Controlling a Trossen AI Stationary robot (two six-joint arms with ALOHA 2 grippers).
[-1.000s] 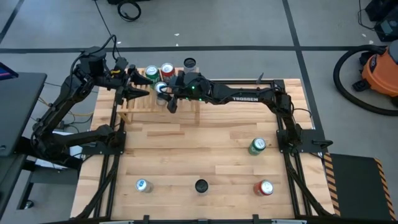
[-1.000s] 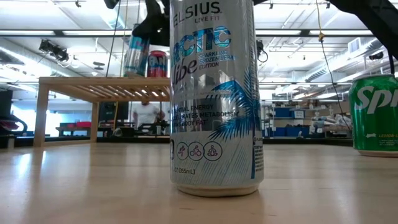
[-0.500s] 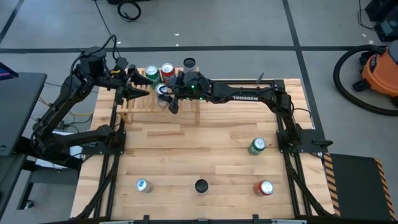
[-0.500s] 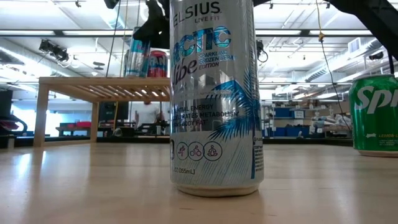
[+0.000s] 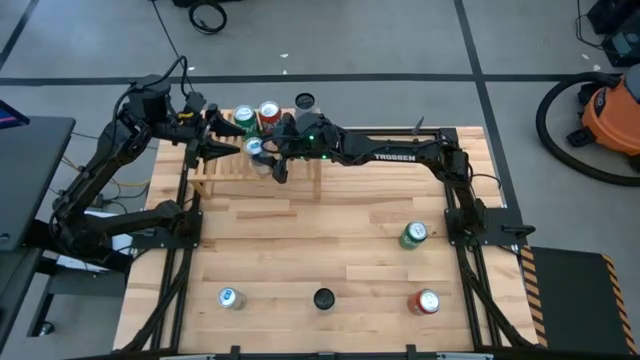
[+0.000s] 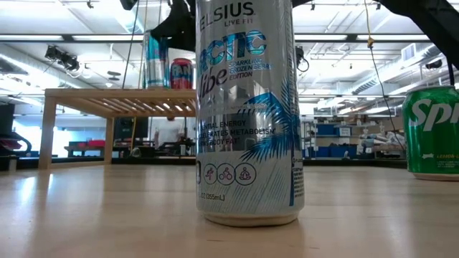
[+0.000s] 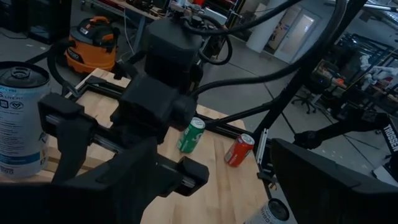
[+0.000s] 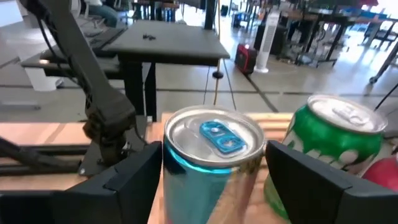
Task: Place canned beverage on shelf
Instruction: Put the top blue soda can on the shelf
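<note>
On the shelf (image 5: pixel 225 170), right gripper (image 5: pixel 262 152) fingers stand spread around 1 blue-tab can (image 8: pixel 208 163); left gripper (image 5: pixel 213 132) waits, fingers parted.

**Setting: robotics lab / workshop**

Open industrial hall with a grey taped floor (image 5: pixel 400 40) and ceiling strip lights (image 6: pixel 93 36). An orange shop vacuum (image 5: pixel 610 110) stands beside the table (image 5: pixel 320 240). Workbenches (image 8: pixel 168 43), cables and shelving (image 6: pixel 337 136) fill the background.
</note>
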